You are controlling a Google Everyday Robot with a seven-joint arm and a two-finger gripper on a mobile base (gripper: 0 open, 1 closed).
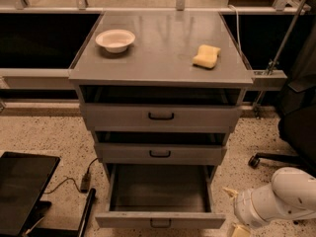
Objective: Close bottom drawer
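The bottom drawer [160,219] of the grey cabinet [160,70] is pulled far out. Its bare grey inside faces up, and its small black loop handle [160,224] sits at the frame's lower edge. My gripper [230,210] is low at the right, just beside the drawer's front right corner, on the end of the white arm [281,199]. Its two cream fingers [230,192] stand apart with nothing between them. It does not touch the drawer.
The top drawer [161,116] and middle drawer [160,153] stand slightly out. A white bowl [115,39] and a yellow sponge [206,56] lie on the cabinet top. A black flat object [22,191] and a cable [74,180] lie on the floor at left. A chair base [274,158] stands at right.
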